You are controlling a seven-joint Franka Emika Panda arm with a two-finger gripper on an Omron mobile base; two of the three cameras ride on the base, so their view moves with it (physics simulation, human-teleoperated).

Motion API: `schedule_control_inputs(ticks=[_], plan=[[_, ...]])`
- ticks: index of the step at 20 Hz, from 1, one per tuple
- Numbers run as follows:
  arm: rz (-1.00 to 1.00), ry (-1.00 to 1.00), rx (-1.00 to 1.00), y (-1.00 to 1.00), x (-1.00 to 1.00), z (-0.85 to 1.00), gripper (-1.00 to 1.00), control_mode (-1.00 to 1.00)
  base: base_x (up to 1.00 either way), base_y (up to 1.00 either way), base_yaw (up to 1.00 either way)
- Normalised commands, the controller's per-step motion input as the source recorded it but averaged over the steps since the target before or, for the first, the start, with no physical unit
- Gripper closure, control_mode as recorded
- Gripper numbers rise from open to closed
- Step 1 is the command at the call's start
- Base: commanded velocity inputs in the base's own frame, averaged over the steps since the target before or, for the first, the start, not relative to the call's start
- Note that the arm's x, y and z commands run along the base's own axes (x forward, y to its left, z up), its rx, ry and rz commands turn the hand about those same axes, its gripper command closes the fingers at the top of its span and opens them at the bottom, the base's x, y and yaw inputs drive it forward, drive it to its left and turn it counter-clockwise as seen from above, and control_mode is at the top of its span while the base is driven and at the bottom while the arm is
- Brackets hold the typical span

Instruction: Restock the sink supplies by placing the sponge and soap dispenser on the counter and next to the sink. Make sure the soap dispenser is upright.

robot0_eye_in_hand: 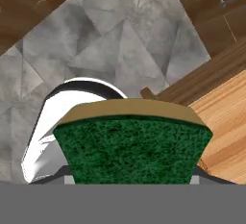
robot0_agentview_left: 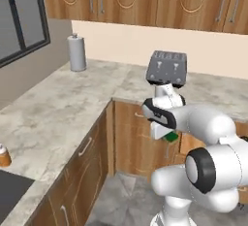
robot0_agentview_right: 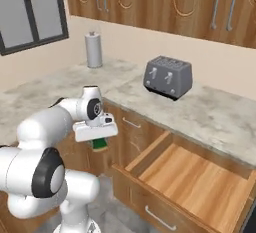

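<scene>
the sponge [robot0_eye_in_hand: 132,143] sits clamped in the downward-pointing tool [robot0_agentview_right: 99,144], beside the open drawer [robot0_agentview_right: 195,184].

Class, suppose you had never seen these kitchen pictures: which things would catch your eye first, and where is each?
First, the green sponge gripped in the gripper, held in the air above the floor in front of the brown cabinets. Next, the open wooden drawer, pulled out below the counter to the arm's right. Then the grey toaster on that counter near the back wall.
</scene>
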Motion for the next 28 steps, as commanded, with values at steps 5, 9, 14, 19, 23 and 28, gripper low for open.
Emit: schedule_control_inputs(ticks=[5,9,14,19,23,28], plan=[[0.0,0.0,0.0,0.0,0.0,0.0,1.0,1.0,-0.05,0.2,0.67],[0.0,0.0,0.0,0.0,0.0,0.0,1.0,1.0,-0.19,-0.01,0.65],[0.0,0.0,0.0,0.0,0.0,0.0,1.0,1.0,-0.28,0.57,0.73],[0.0,0.0,0.0,0.0,0.0,0.0,1.0,1.0,-0.21,0.97,0.61],[0.0,0.0,0.0,0.0,0.0,0.0,1.0,1.0,-0.04,1.0,0.51],[0.0,0.0,0.0,0.0,0.0,0.0,1.0,1.0,0.08,1.0,0.43]])
